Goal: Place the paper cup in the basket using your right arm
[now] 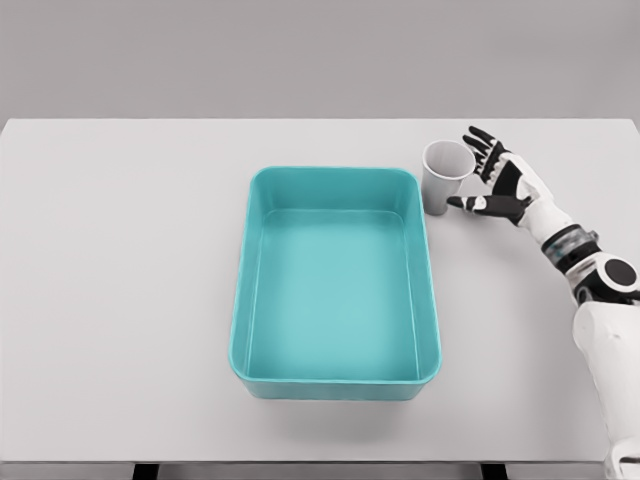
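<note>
White paper cup (446, 175) stands upright on the white counter (120, 280), long axis vertical, mouth up, just beside the far right corner of the teal rectangular plastic basket (335, 283), with the right robot hand (492, 178) spread open just right of it, thumb near its base.

glossy teal plastic basket (335, 290), matt white paper cup (443, 177).

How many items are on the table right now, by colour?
Teal: 1, the basket
White: 1, the paper cup, upright beside the basket, with the right hand open next to it
Total: 2
</note>
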`<state>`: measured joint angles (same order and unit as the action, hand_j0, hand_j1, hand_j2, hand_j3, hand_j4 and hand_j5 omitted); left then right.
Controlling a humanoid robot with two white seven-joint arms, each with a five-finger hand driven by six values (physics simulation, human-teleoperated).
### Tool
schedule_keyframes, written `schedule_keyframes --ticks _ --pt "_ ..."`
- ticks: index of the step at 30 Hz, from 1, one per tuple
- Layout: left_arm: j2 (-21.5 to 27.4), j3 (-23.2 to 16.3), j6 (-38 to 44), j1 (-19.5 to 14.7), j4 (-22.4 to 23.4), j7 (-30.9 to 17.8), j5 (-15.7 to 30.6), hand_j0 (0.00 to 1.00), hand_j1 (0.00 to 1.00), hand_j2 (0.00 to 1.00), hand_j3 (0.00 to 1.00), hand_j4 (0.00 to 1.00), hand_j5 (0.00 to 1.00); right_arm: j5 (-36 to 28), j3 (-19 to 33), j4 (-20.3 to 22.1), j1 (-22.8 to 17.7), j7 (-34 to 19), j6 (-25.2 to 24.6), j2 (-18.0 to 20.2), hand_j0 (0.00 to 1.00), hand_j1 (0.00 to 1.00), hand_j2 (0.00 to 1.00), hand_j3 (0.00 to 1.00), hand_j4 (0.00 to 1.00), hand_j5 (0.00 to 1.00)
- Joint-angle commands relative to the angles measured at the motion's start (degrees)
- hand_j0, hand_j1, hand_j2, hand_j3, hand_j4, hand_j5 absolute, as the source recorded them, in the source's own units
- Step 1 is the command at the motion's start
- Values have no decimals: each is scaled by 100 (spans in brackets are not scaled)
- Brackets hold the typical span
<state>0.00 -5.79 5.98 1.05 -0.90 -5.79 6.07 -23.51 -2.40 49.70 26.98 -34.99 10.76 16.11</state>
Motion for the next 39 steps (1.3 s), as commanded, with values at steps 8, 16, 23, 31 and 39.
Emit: schedule_keyframes --ticks 8,16,23,31,39 --pt "0 -1 0 0 2 -1 -1 100 100 100 100 100 100 -31 -138 13 26 -1 -13 -29 100 100 100 100 100 100" --pt "0 -1 0 0 2 -1 -1 100 100 100 100 100 100 -31 -208 -22 35 -1 5 -108 100 100 100 100 100 100" --pt "0 -1 0 0 2 -1 -1 100 100 100 100 100 100 -31 -199 -57 35 -1 5 -117 100 100 100 100 100 100" --pt "0 -1 0 0 2 -1 -1 100 100 100 100 100 100 -22 -208 -75 35 -1 5 -135 100 100 100 100 100 100" --pt "0 -1 0 0 2 -1 -1 100 100 100 100 100 100 -13 -260 -57 35 -1 -30 -126 94 94 94 94 94 94"
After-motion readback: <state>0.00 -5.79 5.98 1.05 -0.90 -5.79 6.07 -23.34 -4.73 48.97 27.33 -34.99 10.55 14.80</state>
